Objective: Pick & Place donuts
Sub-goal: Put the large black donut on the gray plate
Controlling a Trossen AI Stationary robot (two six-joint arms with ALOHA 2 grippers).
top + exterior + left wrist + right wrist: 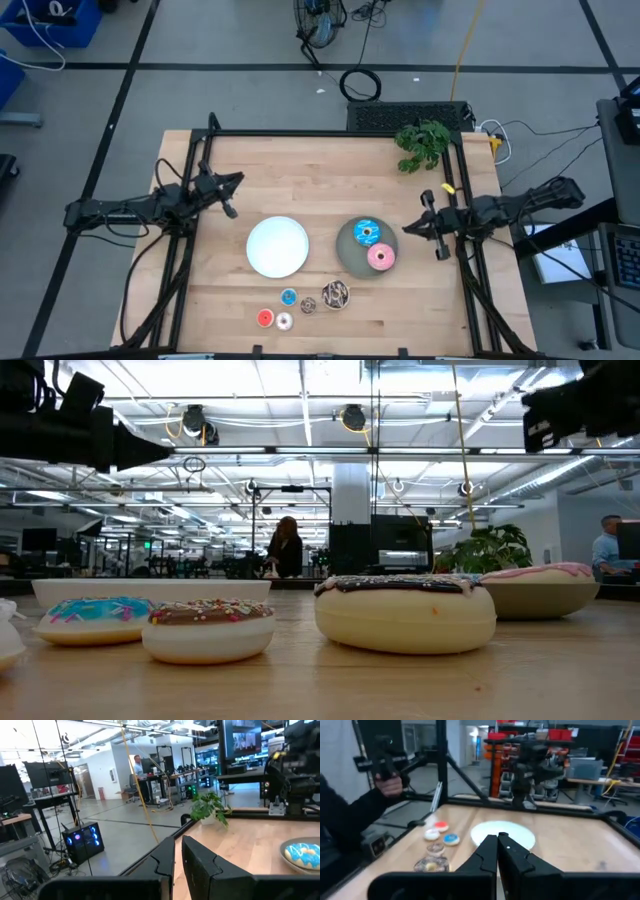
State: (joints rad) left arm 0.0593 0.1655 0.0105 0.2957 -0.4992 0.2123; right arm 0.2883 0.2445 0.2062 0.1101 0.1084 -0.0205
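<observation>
Open-plan robotics lab: workbenches (165, 775), monitors (245, 740), ceiling ducts (300, 425).

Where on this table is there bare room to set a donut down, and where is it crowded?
Bare wood runs across the far half, between the white plate and the plant. The white plate itself is bare. Crowded: the near edge, where the tiny donuts cluster, and the grey plate, carrying two donuts.
</observation>
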